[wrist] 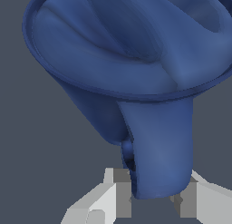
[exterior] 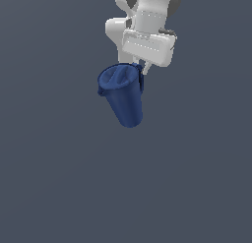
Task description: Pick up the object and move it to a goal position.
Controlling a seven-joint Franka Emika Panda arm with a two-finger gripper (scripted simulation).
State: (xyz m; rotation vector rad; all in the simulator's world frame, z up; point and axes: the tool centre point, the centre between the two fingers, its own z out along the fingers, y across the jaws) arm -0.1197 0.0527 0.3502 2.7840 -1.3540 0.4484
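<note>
The object is a dark blue tapered pitcher-like cup [exterior: 123,94] with a wide rim. In the exterior view it hangs tilted, rim up, just below the white arm. My gripper [exterior: 141,70] is at its rim on the exterior view's right side. In the wrist view the cup [wrist: 131,60] fills most of the picture, and its side handle [wrist: 161,146] runs down between my two light grey fingers [wrist: 113,196]. My gripper [wrist: 156,198] is shut on that handle. The cup's base is hidden in the wrist view.
A plain dark grey surface [exterior: 59,178] lies all around. The white arm and hand [exterior: 147,40] stand above the cup. No goal marker shows in either view.
</note>
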